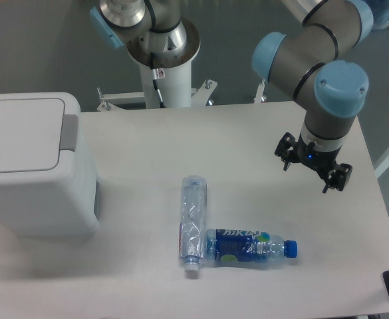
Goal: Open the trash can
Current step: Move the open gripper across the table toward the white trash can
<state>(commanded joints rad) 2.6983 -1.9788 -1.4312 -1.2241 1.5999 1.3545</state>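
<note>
The camera view takes in the whole surface from above, and at the far left edge sits the trash can — a big white box with rounded corners, its flat lid lying closed. Along the lid's right-hand edge, the side facing the middle of the surface, runs a grey push-bar strip, its long axis going from the back of the surface toward the front.

Further right, near the front middle, lie two plastic bottles. One is a clear crushed bottle lying front to back with its white cap toward the near edge; the other is a blue-labelled bottle lying crosswise, blue cap pointing right, its base just beside the clear one's lower end.

At the right, the arm hangs its tool above the surface, its two fingers spread apart and holding nothing. So one can, two bottles, two arms, one tool.

What matters for opening is that the can lies well apart from the tool, straight across to the left. The strip is the nearest part of the can, and I judge the tool must cross the surface and come down on it — passing behind the bottles, which lie closer to the front.
</note>
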